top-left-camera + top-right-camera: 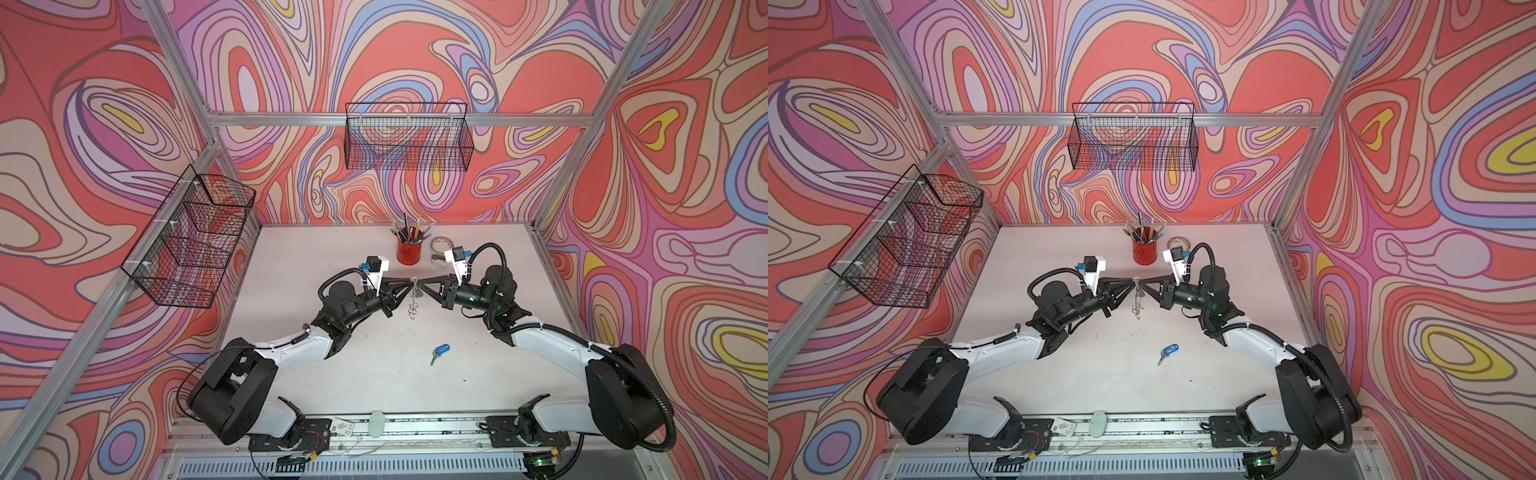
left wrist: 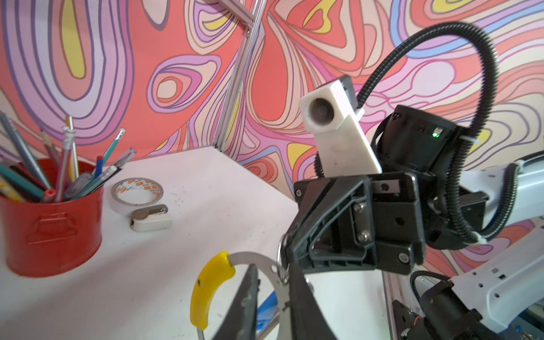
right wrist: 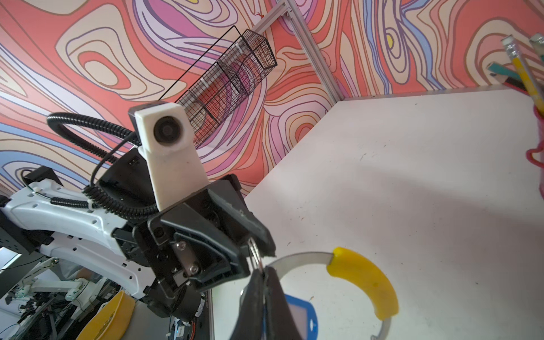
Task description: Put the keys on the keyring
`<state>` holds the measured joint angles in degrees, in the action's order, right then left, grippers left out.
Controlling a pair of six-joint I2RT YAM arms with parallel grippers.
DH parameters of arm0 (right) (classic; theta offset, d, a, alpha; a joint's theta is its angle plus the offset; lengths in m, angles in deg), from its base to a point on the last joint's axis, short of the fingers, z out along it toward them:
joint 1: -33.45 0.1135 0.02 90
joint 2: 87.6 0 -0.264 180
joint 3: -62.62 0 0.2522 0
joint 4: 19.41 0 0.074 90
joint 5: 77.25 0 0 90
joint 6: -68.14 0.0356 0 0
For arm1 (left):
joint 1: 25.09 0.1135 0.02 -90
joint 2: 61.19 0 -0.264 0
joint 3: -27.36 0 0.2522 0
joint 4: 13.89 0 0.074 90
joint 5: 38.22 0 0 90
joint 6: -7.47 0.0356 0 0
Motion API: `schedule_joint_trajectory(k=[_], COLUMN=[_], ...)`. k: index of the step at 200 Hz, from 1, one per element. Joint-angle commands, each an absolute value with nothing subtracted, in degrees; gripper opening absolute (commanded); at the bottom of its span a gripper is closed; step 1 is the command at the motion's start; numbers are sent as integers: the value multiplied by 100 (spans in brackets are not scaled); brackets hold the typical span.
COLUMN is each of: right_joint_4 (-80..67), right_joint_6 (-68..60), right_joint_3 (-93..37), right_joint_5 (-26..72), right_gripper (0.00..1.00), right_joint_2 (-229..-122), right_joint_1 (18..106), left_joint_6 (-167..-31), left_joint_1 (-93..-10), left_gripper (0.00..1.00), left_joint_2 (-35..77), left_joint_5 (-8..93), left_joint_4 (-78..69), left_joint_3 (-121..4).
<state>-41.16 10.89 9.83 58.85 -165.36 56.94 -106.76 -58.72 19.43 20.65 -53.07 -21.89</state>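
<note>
The keyring (image 1: 412,309) hangs edge-on above the middle of the table where both grippers meet. It is a flat silver hoop (image 2: 250,257) with a yellow segment (image 2: 210,291). My right gripper (image 3: 265,269) is shut on the hoop's band next to a small split ring (image 3: 255,255). My left gripper (image 2: 272,273) stands open with the band between its fingers, against one of them. A blue tag (image 3: 303,315) shows close behind my right fingers; I cannot tell whether it hangs from the hoop. One of the keys (image 1: 439,352), with a blue tag, lies on the table nearer the front.
A red cup of pens (image 1: 409,251), a tape roll (image 1: 440,243) and a small white object (image 2: 151,219) stand at the back of the table. Wire baskets (image 1: 409,137) hang on the back and left walls. A metal rail (image 1: 415,428) runs along the front edge.
</note>
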Motion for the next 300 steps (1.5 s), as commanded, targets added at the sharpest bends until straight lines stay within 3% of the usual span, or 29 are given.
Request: schedule_joint_trajectory(k=[1, 28, 68, 114, 193, 243, 300], right_joint_4=[-3997, -3919, -3804, -3493, -3272, -3257, -3280], right_joint_6=[772, 358, -593, -1553, -2053, -2105, -2122], right_joint_3=[843, 869, 1034, 1143, 1159, 1159, 1151], right_joint_5=[5630, 5388, 5121, 4975, 4957, 4977, 4957], right_gripper=[0, 0, 0, 0, 0, 0, 0], right_joint_2=[-16537, -16532, -16382, -16031, -15975, -15991, -16029], right_joint_1=[5714, 5728, 5820, 6008, 6386, 6419, 6434], left_joint_6=[-10388, -9660, -6682, -5089, -4331, -4272, -4255], left_joint_1=[-5697, -5320, -5278, -5416, -5997, -6060, -6069], left_gripper=[40, 48, 53, 53, 37, 12, 7], left_joint_2=[1469, 833, 645, 1275, 2519, 2788, 2948], left_joint_5=[1832, 1499, 1354, 1457, 1918, 2077, 2085], left_joint_4=[-4327, -2305, 2051, 3683, 4261, 4539, 4763], left_joint_3=[-2282, -2641, -4307, -5682, -7099, -7376, -7541])
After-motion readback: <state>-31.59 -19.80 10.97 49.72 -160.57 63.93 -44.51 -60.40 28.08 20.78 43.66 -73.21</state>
